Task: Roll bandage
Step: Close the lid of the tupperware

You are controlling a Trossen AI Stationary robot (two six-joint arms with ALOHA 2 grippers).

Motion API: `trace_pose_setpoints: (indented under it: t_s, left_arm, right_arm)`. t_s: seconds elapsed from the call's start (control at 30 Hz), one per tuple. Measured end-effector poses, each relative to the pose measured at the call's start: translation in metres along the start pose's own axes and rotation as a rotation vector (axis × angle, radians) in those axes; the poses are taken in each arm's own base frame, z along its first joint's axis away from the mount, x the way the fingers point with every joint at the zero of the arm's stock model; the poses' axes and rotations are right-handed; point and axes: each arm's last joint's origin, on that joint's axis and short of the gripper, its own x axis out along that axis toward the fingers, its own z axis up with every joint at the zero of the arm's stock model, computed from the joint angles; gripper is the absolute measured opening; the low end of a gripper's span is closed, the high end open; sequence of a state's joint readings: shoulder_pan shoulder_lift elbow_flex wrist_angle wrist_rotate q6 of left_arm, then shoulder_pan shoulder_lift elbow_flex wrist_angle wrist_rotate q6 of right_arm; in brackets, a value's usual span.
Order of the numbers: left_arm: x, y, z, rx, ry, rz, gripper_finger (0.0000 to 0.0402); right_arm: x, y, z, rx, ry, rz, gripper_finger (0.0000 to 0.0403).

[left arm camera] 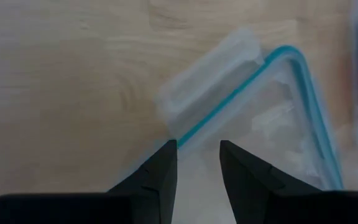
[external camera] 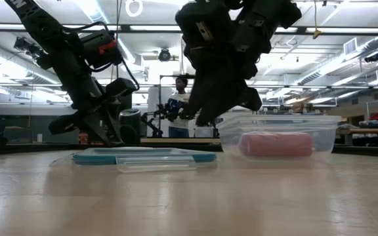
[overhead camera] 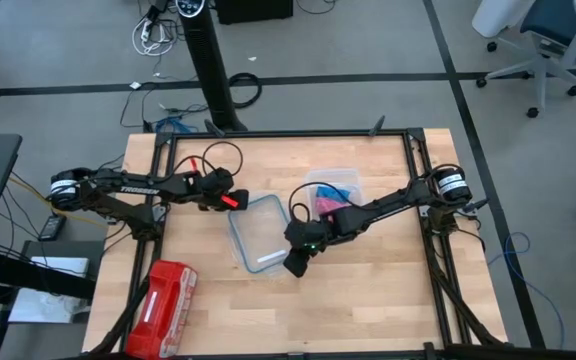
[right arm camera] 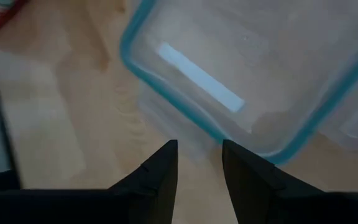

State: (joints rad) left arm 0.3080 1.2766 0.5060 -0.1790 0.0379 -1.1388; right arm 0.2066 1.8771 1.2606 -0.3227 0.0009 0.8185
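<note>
Both jaws sit a little apart, empty, flanking the lid [overhead camera: 258, 234] on the table [overhead camera: 368, 300]; bandage [overhead camera: 333, 190] waits in the tub [overhead camera: 353, 180].

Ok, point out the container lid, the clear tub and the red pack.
container lid [overhead camera: 259, 236]: high view, middle of its clear panel.
clear tub [external camera: 277, 124]: low view, its front wall above the pink roll.
red pack [overhead camera: 162, 297]: high view, middle of its top face.

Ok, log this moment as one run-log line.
left gripper: open, over lid corner | right gripper: open, over lid edge | bandage: in container
</note>
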Motion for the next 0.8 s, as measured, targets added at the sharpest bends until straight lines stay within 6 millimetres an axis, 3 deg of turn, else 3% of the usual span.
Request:
trace_pose_setpoints:
  t_s: [0.23, 0.8]
  left_arm:
    - [0.000, 0.002, 0.002, -0.005, -0.041, 0.029, 0.0126]
    - [0.009, 0.001, 0.002, 0.006, -0.068, 0.045, 0.0126]
  right_arm:
    - [0.000, -0.010, 0.000, -0.064, -0.011, -0.115, 0.0126]
    - [0.000, -0.026, 0.016, -0.127, 0.008, -0.103, 0.0126]
